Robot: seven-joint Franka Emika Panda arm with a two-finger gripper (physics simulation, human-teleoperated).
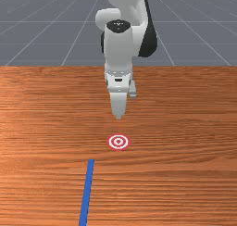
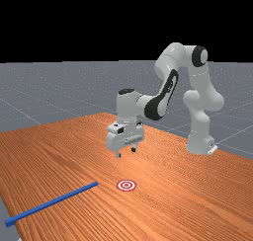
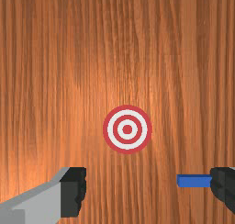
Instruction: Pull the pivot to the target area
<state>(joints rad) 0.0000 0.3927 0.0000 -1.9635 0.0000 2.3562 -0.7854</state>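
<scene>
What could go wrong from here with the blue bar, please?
The blue bar seems to reach the edge of the table, so a bump might tip it. It is narrow, so the open gripper could come down beside it. It does not point at the target, so a straight pull might miss.

Target [image 1: 118, 141] flat on table [image 1: 185, 151]; stick [image 1: 87, 188] also on table, to the target's left in the front view and nearer that camera, the two apart. Stick's one end is near the target, other runs off toward the table's edge; gripper [image 2: 126, 152] above table, touching neither.
</scene>
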